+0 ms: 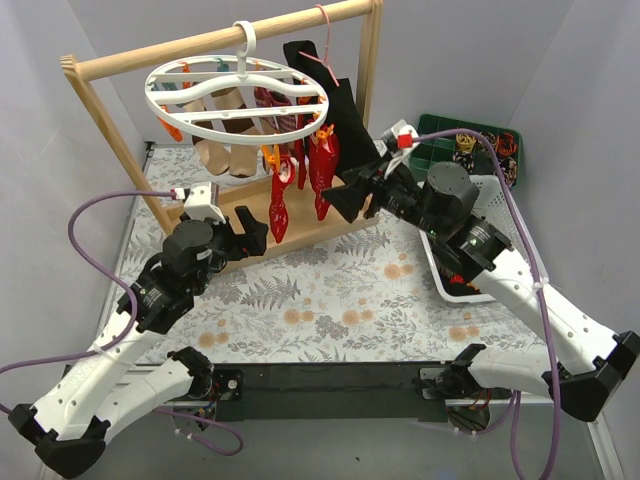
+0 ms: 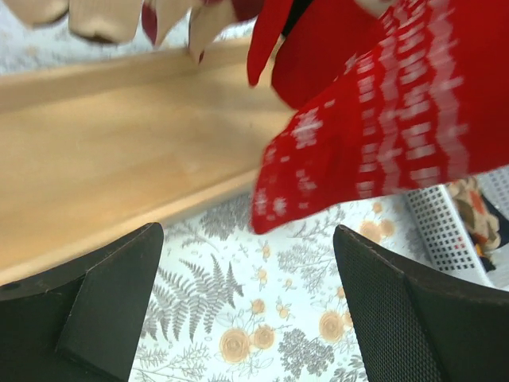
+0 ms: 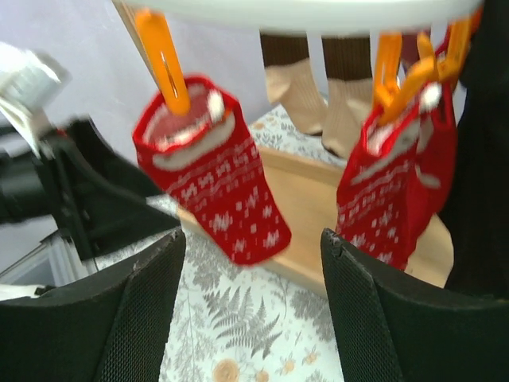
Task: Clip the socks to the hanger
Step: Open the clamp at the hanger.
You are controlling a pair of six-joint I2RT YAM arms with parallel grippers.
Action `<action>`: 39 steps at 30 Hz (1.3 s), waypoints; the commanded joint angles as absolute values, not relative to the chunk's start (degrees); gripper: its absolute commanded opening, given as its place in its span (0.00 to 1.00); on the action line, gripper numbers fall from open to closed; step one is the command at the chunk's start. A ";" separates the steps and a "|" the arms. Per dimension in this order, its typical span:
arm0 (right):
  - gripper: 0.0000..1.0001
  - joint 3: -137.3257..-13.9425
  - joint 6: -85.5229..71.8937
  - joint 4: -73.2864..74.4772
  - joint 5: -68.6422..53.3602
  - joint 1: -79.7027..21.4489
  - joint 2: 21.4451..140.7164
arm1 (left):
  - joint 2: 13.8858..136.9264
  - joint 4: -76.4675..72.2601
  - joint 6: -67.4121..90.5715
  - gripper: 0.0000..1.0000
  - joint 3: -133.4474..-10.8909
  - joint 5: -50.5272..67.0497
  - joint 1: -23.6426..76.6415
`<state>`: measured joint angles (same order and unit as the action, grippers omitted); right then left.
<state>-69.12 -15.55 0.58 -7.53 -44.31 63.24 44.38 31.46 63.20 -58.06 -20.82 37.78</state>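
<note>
My left arm reaches in from the near-left corner of the desk and my right arm from the near-right. Both point toward the white hanger hooked on the wooden rail by the far edge. From overhead, red socks and tan socks hang beneath it. My right wrist view shows the orange clips gripping the red cuffs. My left gripper and right gripper both gape wide, holding nothing.

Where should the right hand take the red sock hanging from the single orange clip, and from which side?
Likely the lower foot of the red sock, below the orange clip pinching its cuff: it hangs free and flat there. Come level from the near side, where the open right hand faces it, fingers straddling its width.
</note>
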 commanded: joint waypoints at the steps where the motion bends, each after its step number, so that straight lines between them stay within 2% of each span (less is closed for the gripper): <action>1: 0.74 -79.17 -10.81 -1.32 -10.54 -44.82 68.36 | 40.79 32.69 68.54 0.87 -52.22 -22.67 37.35; 6: 0.74 -86.47 -9.49 -3.68 -6.43 -49.12 74.43 | 36.13 35.59 72.77 0.87 -48.43 -27.41 37.44; 11: 0.75 -90.78 -8.35 -6.68 3.48 -53.96 80.06 | 33.84 37.61 71.72 0.86 -50.00 -30.58 37.44; 16: 0.75 -95.35 -8.35 -8.87 8.08 -55.63 85.15 | 33.75 39.72 71.72 0.86 -51.50 -32.52 37.44; 23: 0.65 -95.54 -8.44 -12.48 19.14 -55.81 87.89 | 33.93 40.60 71.46 0.86 -53.00 -32.87 37.44; 25: 0.58 -94.93 -7.74 -12.65 21.96 -55.81 87.54 | 34.28 40.78 71.19 0.86 -53.70 -32.70 37.44; 26: 0.51 -94.49 -7.30 -13.09 23.97 -55.81 87.19 | 34.28 40.69 70.76 0.86 -53.88 -32.61 37.44; 29: 0.43 -92.82 -5.98 -13.18 24.78 -54.85 86.31 | 34.72 40.08 69.62 0.86 -55.02 -31.64 37.44; 34: 0.40 -87.99 -6.33 -13.18 23.21 -50.02 83.24 | 35.33 37.01 68.73 0.86 -57.73 -28.39 37.44; 39: 0.39 -84.91 -7.99 -13.09 15.83 -41.86 81.21 | 36.91 32.44 68.73 0.86 -61.25 -21.82 37.44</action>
